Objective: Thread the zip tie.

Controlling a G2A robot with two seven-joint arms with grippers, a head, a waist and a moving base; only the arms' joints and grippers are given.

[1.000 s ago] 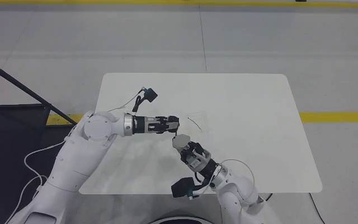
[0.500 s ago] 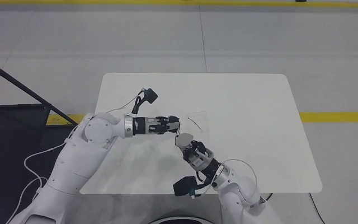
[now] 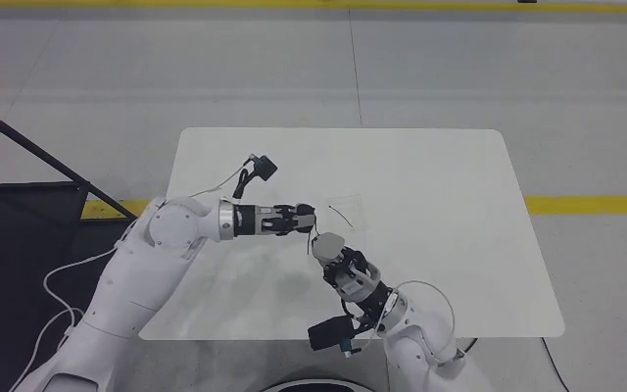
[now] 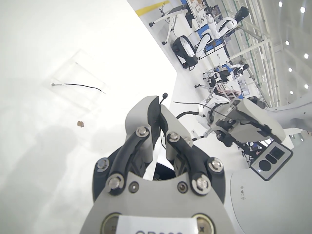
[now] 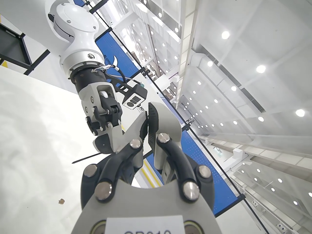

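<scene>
My left gripper [image 3: 306,218] [image 4: 159,105] hovers over the white table's [image 3: 441,167] middle, shut on a black zip tie whose square head [image 4: 165,96] pokes out past the fingertips. Just beside it, my right gripper [image 3: 326,241] [image 5: 147,116] is shut on the tie's thin tail [image 4: 190,104], whose pointed tip [image 5: 81,160] aims toward the left gripper [image 5: 107,135]. In the left wrist view the right gripper [image 4: 243,116] sits a short gap from the head. Tail and head are apart.
A second black zip tie [image 3: 341,214] [image 4: 81,87] lies on a clear plastic sheet [image 4: 73,69] on the table just beyond the grippers. A small brown scrap [image 4: 80,123] rests near it. The table's right half is bare.
My right gripper has shifted slightly right, drawing a little away from the left gripper. The left arm has held nearly still.
</scene>
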